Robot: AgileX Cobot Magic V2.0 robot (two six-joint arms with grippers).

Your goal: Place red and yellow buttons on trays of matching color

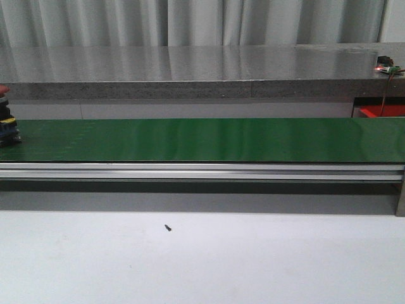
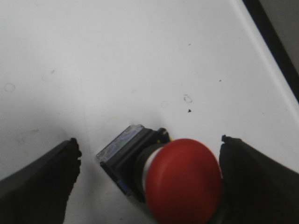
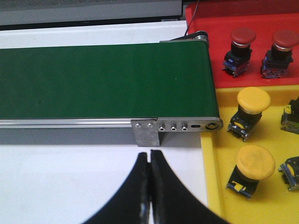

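Note:
In the left wrist view a red button (image 2: 183, 179) lies on its side on the white table, its black body (image 2: 126, 156) pointing away from the cap. My left gripper (image 2: 149, 140) is open around it, one finger close to the cap, the other apart from the body. My right gripper (image 3: 150, 154) is shut on nothing, over the white table near the belt's end. Beside it the red tray (image 3: 210, 28) holds two red buttons (image 3: 243, 36) (image 3: 284, 41). The yellow tray (image 3: 216, 186) holds at least four buttons (image 3: 253, 99) (image 3: 254, 162). Neither gripper shows in the front view.
The green conveyor belt (image 1: 202, 139) spans the front view, with a metal rail (image 1: 202, 171) along its near side. A button (image 1: 7, 120) stands on the belt at the far left, cut off by the frame. The belt's metal end bracket (image 3: 147, 133) is just beyond my right fingers.

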